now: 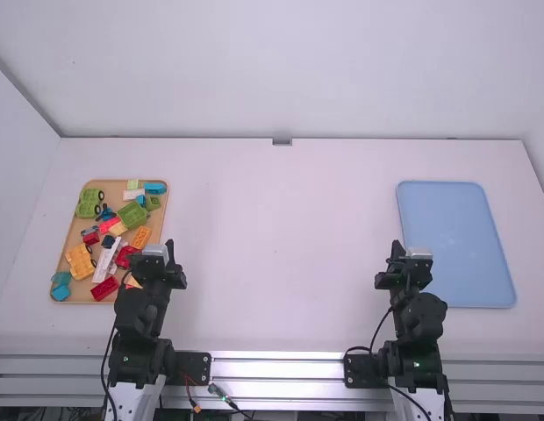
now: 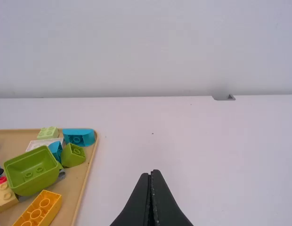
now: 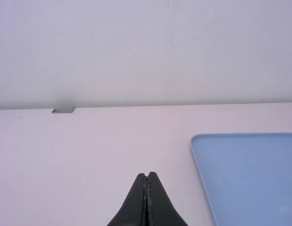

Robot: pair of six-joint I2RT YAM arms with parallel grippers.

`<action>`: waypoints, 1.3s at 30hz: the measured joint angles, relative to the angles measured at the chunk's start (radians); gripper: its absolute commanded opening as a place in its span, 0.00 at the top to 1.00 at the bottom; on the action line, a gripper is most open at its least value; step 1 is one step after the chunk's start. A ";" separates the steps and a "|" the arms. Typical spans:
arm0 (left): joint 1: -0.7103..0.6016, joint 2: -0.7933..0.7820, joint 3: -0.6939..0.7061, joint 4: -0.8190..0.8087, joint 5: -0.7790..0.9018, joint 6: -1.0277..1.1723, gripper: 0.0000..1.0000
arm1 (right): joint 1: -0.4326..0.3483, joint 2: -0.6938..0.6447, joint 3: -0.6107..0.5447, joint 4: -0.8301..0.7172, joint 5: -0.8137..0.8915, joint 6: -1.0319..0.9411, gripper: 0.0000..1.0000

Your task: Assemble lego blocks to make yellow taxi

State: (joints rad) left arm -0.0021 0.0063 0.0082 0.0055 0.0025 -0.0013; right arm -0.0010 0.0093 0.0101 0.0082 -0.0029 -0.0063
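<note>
Masking the tan tray's near right corner, my left arm has its end effector closed, like my right one.

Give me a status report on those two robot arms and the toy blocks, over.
Left gripper shut, holding nothing. Right gripper likewise. Blocks loose on wooden tray, taxi unbuilt. Green tub-shaped block crowds its neighbours.

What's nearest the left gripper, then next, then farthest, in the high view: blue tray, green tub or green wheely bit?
1. Green tub, in the tan tray.
2. Green wheely bit, that tray's far-left corner.
3. Blue tray, off right.
</note>
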 measured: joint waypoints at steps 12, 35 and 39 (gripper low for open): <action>0.000 0.019 0.000 0.007 0.000 0.000 0.94 | 0.000 0.026 0.002 -0.001 -0.002 -0.001 0.94; -0.007 0.323 0.235 -0.063 -0.074 -0.042 0.57 | 0.001 0.395 0.233 0.054 -0.036 -0.011 0.57; -0.010 0.413 0.301 -0.080 -0.143 -0.085 0.48 | -0.001 0.488 0.294 0.066 -0.045 -0.027 0.48</action>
State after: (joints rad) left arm -0.0120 0.4191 0.3096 -0.0742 -0.1410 -0.0868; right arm -0.0017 0.4976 0.3038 0.0738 -0.0475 -0.0330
